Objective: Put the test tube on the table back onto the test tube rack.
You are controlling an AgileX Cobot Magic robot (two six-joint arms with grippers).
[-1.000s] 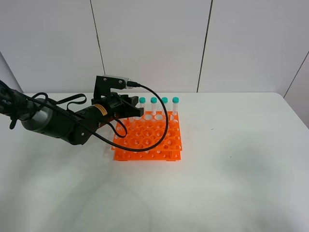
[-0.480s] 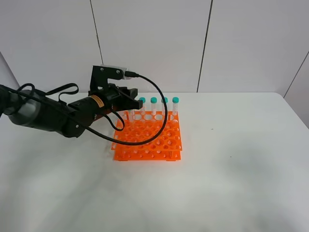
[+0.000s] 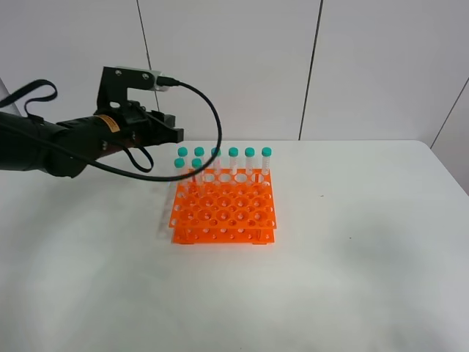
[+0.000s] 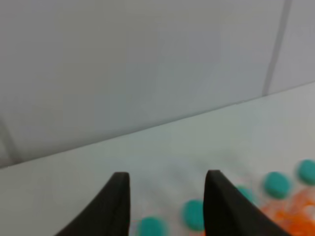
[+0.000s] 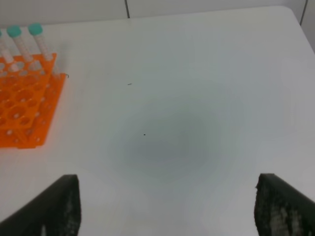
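Eight teal-capped tubes, the test tube [image 3: 179, 176] among them, stand in the orange test tube rack [image 3: 224, 207] on the surface [image 3: 352, 279], and the left gripper's [image 3: 174, 135] empty jaws, slightly apart, risk clipping caps if lowered carelessly; the right gripper's [image 5: 167, 206] jaws gape wide.

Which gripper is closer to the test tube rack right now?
Left. The left gripper hangs just above the test tube rack, at its back-left corner; the right gripper is out over bare table, well off to the side.
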